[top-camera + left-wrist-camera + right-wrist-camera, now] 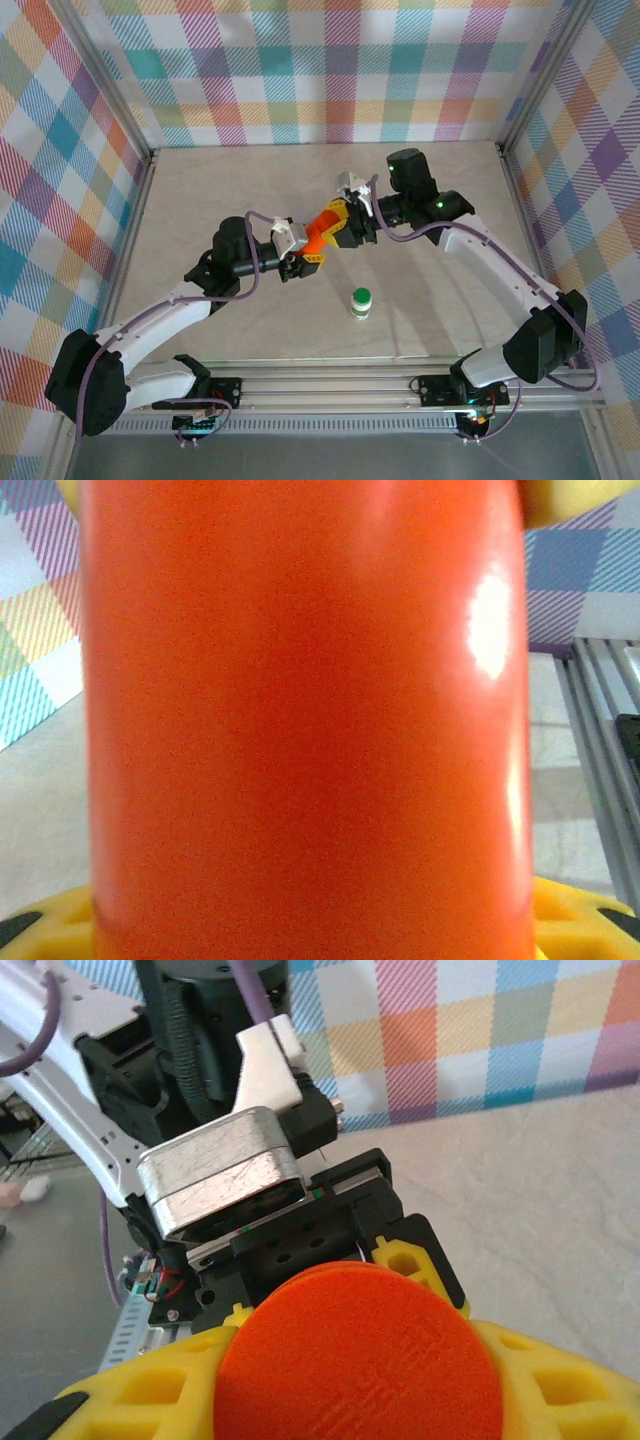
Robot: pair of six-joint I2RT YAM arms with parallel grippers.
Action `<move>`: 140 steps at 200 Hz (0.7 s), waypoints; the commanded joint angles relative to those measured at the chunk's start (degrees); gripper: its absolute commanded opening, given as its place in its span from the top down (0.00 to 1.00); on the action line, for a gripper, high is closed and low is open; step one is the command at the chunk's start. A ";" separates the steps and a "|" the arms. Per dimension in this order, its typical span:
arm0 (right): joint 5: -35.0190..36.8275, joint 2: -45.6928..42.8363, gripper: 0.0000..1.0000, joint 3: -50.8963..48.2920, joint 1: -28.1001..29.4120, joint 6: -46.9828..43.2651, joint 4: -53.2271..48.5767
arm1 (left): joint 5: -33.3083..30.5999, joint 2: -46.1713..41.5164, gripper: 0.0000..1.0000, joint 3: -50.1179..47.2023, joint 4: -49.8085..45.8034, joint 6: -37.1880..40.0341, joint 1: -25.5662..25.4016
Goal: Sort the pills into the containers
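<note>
Container (322, 227), bright orange and glossy, is hanging in the air above the middle of the bench (200, 190), with 2 arms meeting at it. It is looking like a smooth cylinder lying on a slant between them rather than standing upright. In the left wrist view its curved wall is filling nearly the whole frame and catching a white spot of glare. In the right wrist view its flat round end is facing the camera and showing a fine ridged texture.

The left end effector (310, 250) is pinching the container's body from the near left, with yellow fingers (575, 915) peeking out at the bottom edge under the orange wall. The right end effector (340, 214) is clamping the far end, its yellow fingers (130, 1400), moulded with cut-out cells, pressing tight against both sides of the round face.

A small white bottle (361, 303) with a green cap is standing upright on the bench, nearer the arm bases and well apart from the container.
</note>
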 commanded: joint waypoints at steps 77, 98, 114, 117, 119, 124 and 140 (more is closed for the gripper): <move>22.94 2.07 0.60 -2.22 5.49 47.87 1.66 | -5.64 2.38 1.00 7.82 10.12 7.52 -2.53; 24.68 2.76 0.59 0.10 5.84 50.74 0.88 | -5.75 2.91 1.00 7.38 9.74 8.51 -3.30; 26.24 3.23 0.58 1.61 5.85 52.00 0.94 | -5.26 3.52 1.00 7.15 9.57 8.36 -3.75; 26.52 3.34 0.57 1.91 5.85 52.02 0.82 | -5.04 3.67 1.00 7.09 9.61 8.36 -3.79; 26.72 3.39 0.56 2.11 5.85 52.04 0.73 | -4.95 3.69 1.00 7.01 9.57 8.36 -3.83; 27.20 3.61 0.55 2.61 5.82 52.04 0.54 | -4.84 3.78 1.00 6.78 9.63 8.35 -3.92; 28.62 4.00 0.52 3.78 5.85 52.25 -0.10 | -4.59 3.71 1.00 5.60 10.53 7.96 -4.21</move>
